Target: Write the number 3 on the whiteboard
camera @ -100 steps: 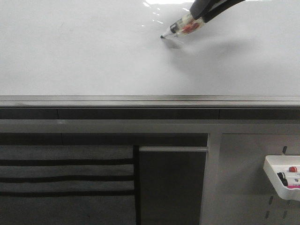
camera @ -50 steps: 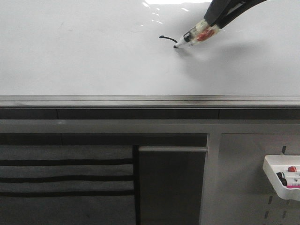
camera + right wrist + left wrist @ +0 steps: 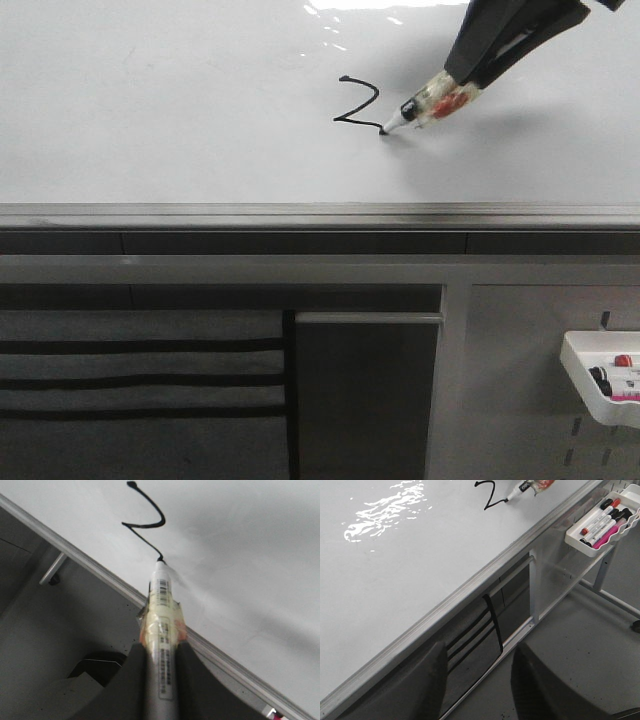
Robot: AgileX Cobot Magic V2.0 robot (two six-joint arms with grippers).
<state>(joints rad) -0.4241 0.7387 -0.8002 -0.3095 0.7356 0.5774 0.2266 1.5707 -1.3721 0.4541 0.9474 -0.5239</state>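
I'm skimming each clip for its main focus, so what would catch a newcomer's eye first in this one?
The fresh black stroke on the whiteboard, so far more like a 2 than a 3, with the marker tip touching its lower end. The right end effector is shut on that marker, reaching in from the front view's upper right. At the lower right, a white tray of markers hangs on the panel.

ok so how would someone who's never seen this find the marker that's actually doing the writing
Start at the big white whiteboard that fills the upper part of the front view and find the black stroke on it. The marker has its tip at the end of that stroke and is clamped in the right gripper. The other markers lie in a white tray below the board's edge.
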